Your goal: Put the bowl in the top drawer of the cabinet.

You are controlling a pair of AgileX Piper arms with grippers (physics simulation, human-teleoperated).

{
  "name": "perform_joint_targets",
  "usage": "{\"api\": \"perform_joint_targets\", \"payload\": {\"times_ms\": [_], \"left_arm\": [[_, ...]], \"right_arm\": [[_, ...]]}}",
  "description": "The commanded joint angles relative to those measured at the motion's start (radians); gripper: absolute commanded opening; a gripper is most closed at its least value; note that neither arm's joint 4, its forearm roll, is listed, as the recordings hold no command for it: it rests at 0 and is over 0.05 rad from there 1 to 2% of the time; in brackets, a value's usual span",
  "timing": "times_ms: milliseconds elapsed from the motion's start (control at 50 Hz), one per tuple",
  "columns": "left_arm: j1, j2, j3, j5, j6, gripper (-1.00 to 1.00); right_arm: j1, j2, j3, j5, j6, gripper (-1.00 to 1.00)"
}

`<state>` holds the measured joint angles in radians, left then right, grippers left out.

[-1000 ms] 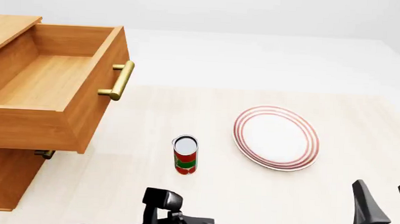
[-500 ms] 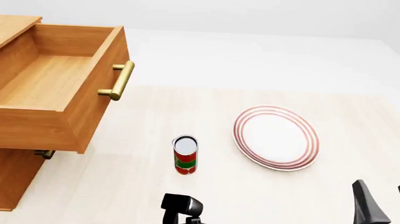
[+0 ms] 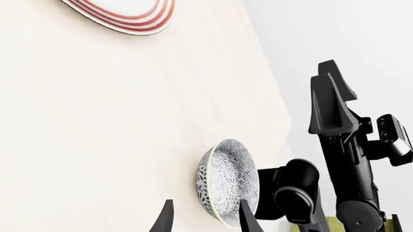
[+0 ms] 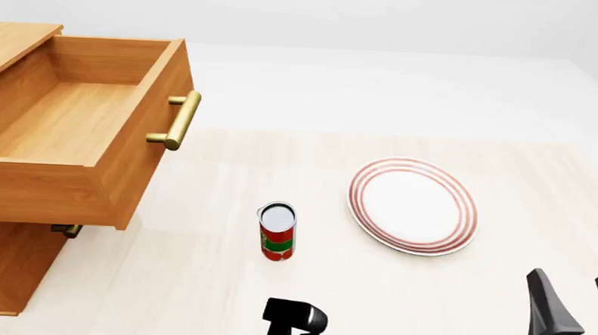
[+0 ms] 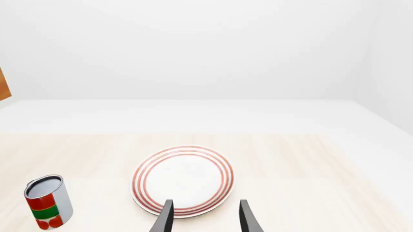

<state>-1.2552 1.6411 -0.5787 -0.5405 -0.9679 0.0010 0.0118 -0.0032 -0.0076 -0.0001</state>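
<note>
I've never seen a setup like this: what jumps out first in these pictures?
The big wooden cabinet at the far left, its top drawer pulled wide open. Mid-table stand a red-and-green can and a red-ringed plate to its right. The speckled bowl shows only to the left wrist camera, near the table's edge.

Cabinet (image 4: 7,261): we see it at the table's (image 4: 173,283) left edge, top drawer (image 4: 73,139) pulled out.
Can (image 4: 277,232): mid-table, right of the drawer.
Plate (image 4: 412,206): right of the can.
Bowl (image 3: 227,181): near the table's edge, well apart from the plate.
</note>
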Motion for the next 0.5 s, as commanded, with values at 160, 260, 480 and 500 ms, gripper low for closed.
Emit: {"api": "perform_joint_targets", "payload": {"times_ms": [160, 260, 480, 500], "left_arm": [[-0.019, 0.057, -0.036, -0.006, -0.009, 1.0], [-0.027, 0.081, -0.045, -0.015, -0.015, 1.0], [-0.041, 0.116, -0.066, -0.02, -0.021, 1.0], [-0.043, 0.119, -0.067, -0.021, -0.023, 1.0]], "right_arm": [[0.0, 0.0, 0.0, 0.0, 0.0, 1.0], [0.0, 0.0, 0.0, 0.0, 0.0, 1.0], [0.0, 0.0, 0.0, 0.0, 0.0, 1.0], [0.0, 0.0, 0.0, 0.0, 0.0, 1.0]]}}
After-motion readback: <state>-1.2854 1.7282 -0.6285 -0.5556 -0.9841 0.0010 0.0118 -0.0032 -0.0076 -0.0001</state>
